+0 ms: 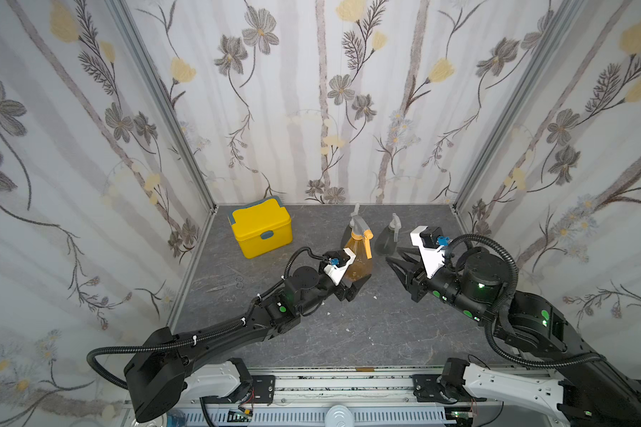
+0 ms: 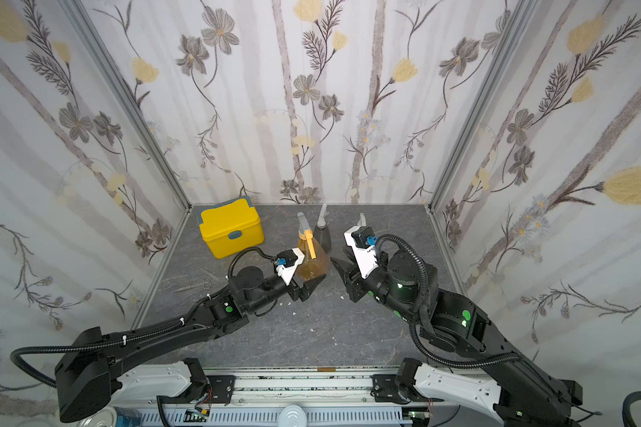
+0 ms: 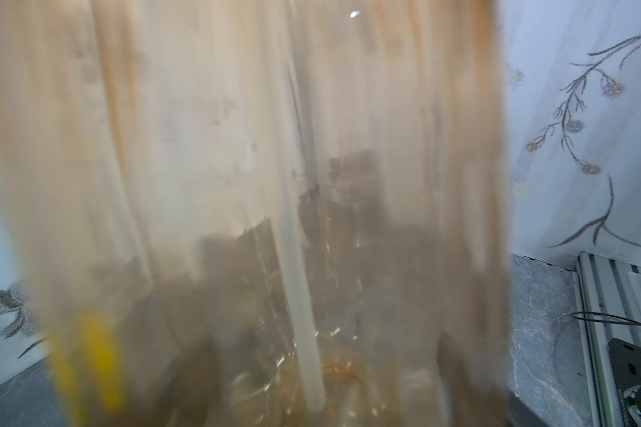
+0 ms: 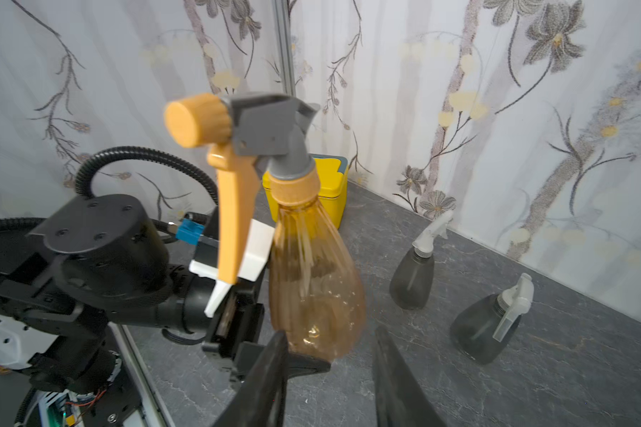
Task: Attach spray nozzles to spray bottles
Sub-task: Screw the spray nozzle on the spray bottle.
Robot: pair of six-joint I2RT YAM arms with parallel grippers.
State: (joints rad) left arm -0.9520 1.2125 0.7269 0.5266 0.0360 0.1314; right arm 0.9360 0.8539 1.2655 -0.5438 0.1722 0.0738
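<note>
Apparently left gripper [image 1: 359, 280] clamps the amber bottle [image 1: 358, 260] low; right gripper [image 1: 392, 254] stands parted nearby.

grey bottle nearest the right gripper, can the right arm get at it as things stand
Probably yes. The grey bottle stands upright just beyond the right gripper, whose jaws are open and empty, and nothing lies between them. The amber bottle held by the left gripper is off to the side.

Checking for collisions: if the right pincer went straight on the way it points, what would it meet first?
Most likely the right pincer would first meet the lower body of the amber spray bottle, held by the left pincer just ahead; depth is unclear.
</note>
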